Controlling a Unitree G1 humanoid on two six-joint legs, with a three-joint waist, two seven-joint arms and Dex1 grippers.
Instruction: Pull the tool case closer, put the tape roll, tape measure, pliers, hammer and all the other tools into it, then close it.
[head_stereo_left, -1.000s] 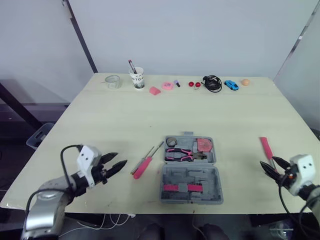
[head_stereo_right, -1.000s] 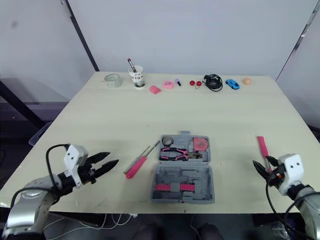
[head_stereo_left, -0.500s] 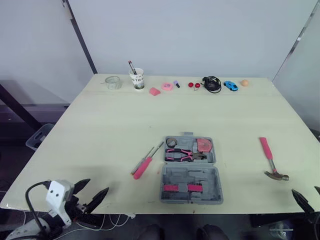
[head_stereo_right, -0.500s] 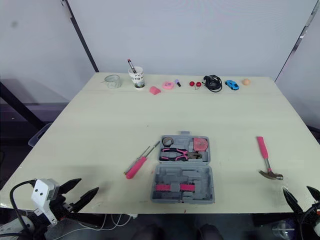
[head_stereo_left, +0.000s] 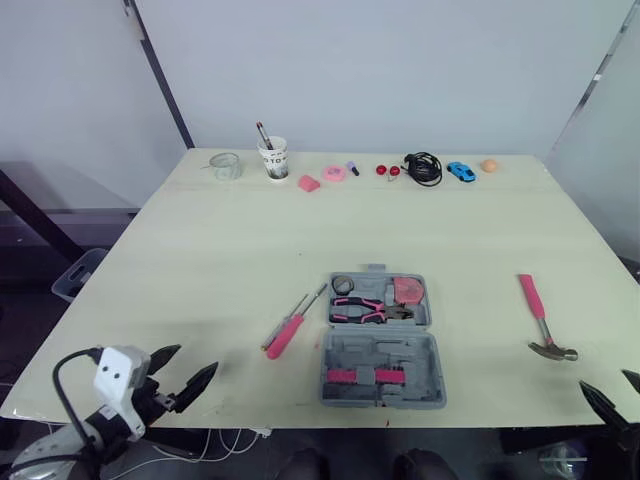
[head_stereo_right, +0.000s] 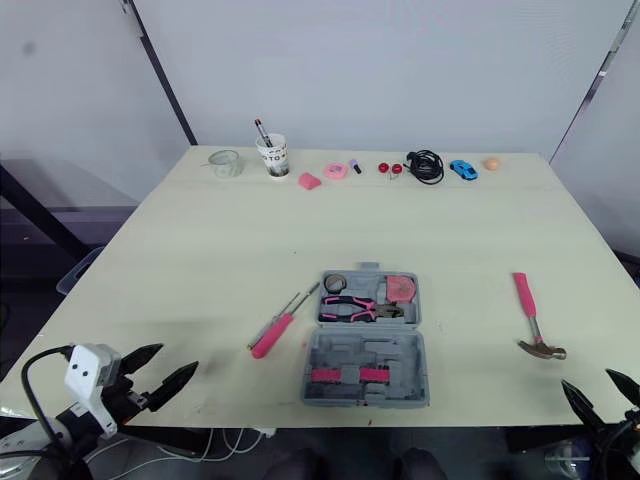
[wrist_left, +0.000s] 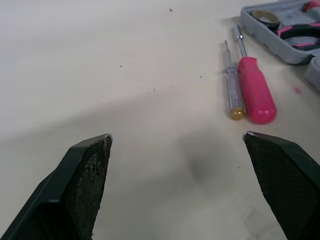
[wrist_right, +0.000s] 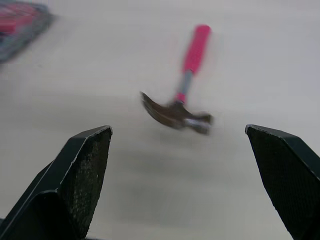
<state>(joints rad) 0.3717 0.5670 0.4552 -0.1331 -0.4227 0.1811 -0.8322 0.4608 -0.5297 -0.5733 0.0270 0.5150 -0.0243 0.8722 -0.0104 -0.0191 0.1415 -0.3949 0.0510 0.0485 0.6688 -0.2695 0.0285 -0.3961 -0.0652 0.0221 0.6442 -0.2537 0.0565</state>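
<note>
The grey tool case (head_stereo_left: 384, 352) lies open near the table's front edge. Its far half holds a tape roll (head_stereo_left: 343, 284), pink-handled pliers (head_stereo_left: 365, 311) and a pink tape measure (head_stereo_left: 407, 290). Two screwdrivers, one pink-handled (head_stereo_left: 285, 335) and one thin and clear (wrist_left: 231, 82), lie just left of the case. A hammer (head_stereo_left: 543, 320) with a pink handle rests to the right of the case. My left gripper (head_stereo_left: 188, 365) hovers open at the front left edge, short of the screwdrivers. My right gripper (head_stereo_left: 608, 385) is open past the front right edge, below the hammer head (wrist_right: 175, 115).
Along the far edge stand a glass jar (head_stereo_left: 225, 164), a paper cup with a pen (head_stereo_left: 275, 157), small pink pieces (head_stereo_left: 310, 182), red balls (head_stereo_left: 388, 170), a black cable (head_stereo_left: 425, 166), a blue toy car (head_stereo_left: 461, 170) and an orange ball (head_stereo_left: 489, 165).
Both grippers have dropped back from over the table to its front edge. The right one has left the hammer's head, which now lies uncovered. The tools and case have not moved.
</note>
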